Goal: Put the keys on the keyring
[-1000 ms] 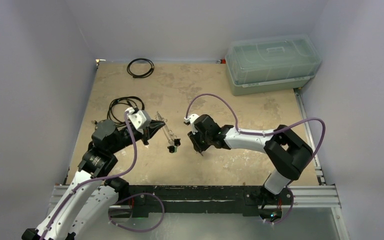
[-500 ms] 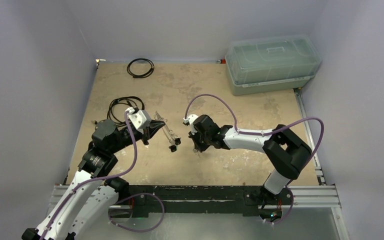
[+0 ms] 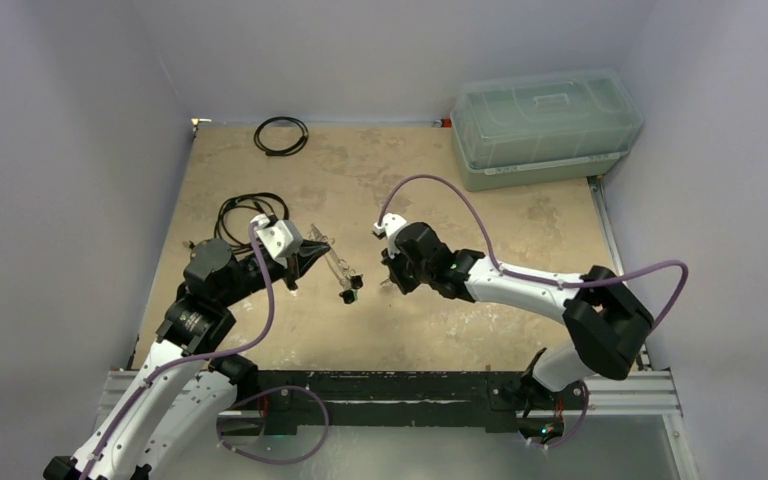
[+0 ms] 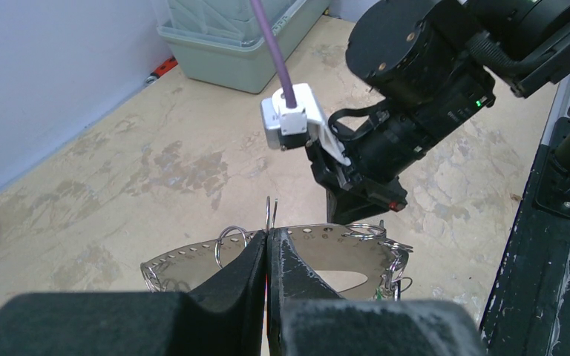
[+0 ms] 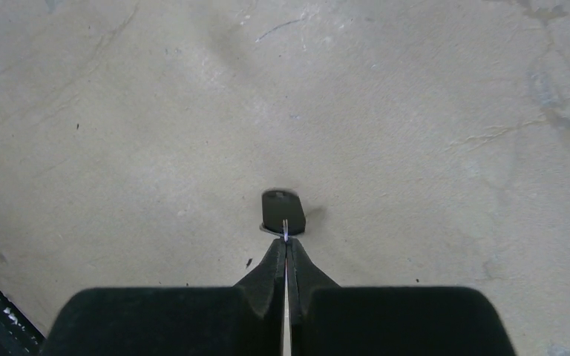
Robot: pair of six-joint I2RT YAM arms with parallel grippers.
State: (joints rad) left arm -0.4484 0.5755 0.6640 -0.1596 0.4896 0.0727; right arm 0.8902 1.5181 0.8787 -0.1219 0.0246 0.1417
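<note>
The keyring (image 4: 341, 248), a flat silver oval plate with holes and several small wire rings, is held up off the table. My left gripper (image 4: 269, 239) is shut on its edge, beside an upright wire ring. From above, the keyring (image 3: 332, 262) sticks out of the left gripper (image 3: 307, 259), with small keys (image 3: 347, 293) hanging at its near end. My right gripper (image 5: 286, 243) is shut on the thin ring of a black-headed key (image 5: 283, 210), which hangs just above the table. The right gripper (image 3: 393, 283) is a short way right of the keyring.
A clear lidded plastic box (image 3: 545, 125) stands at the back right. A thin black cable loop (image 3: 280, 135) lies at the back left, and a black cord bundle (image 3: 245, 210) lies behind the left arm. The right arm's wrist (image 4: 415, 96) looms close beyond the keyring.
The right gripper has shut on the black key's ring and drawn slightly back from the table's near side. Its elbow has swung right. The left arm has held still.
</note>
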